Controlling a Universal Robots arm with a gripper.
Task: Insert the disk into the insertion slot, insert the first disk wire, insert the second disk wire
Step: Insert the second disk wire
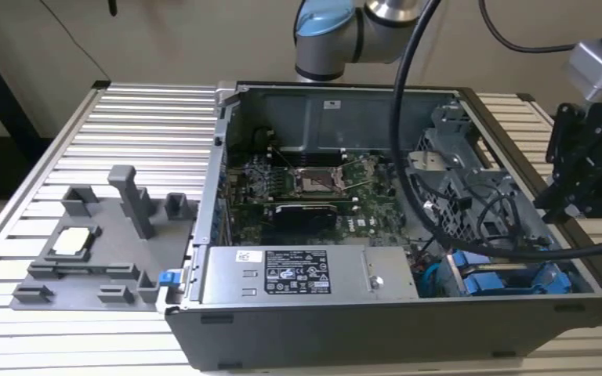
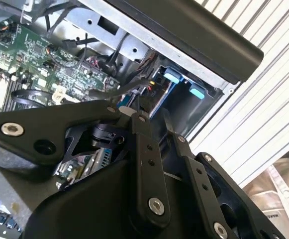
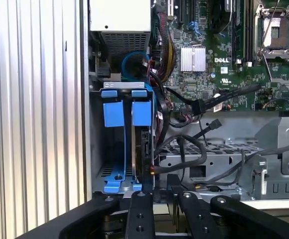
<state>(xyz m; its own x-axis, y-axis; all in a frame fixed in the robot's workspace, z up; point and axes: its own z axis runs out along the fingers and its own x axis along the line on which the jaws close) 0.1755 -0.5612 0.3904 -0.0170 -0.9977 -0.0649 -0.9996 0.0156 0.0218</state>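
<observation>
A: Disk position?
B: The disk (image 3: 142, 113) stands on edge in the slot (image 3: 103, 154), straight ahead of the tool (image 3: 162, 194), blue frame showing. Judged seated; that step reads as done.
A: Tool state?
B: Part open; cannot tell whether it is pinching anything. It hangs at the rim of the computer case (image 1: 280, 329), just short of the slot. A small dark piece with an orange spot lies right at its front; wire end or not, cannot tell.
A: Step in hand, then?
B: Wire work, by my reading. Loose black wires (image 3: 191, 144) loop just beside the tool on the circuit board (image 3: 224, 69) side. One ends in a small black plug (image 3: 215, 124), apart from the disk.
A: Notes for doing it well?
B: Plug square to the disk before any push. Push straight, light force, back off if it binds. Keep the loops off the slot's edge; no sideways pull on the disk.
</observation>
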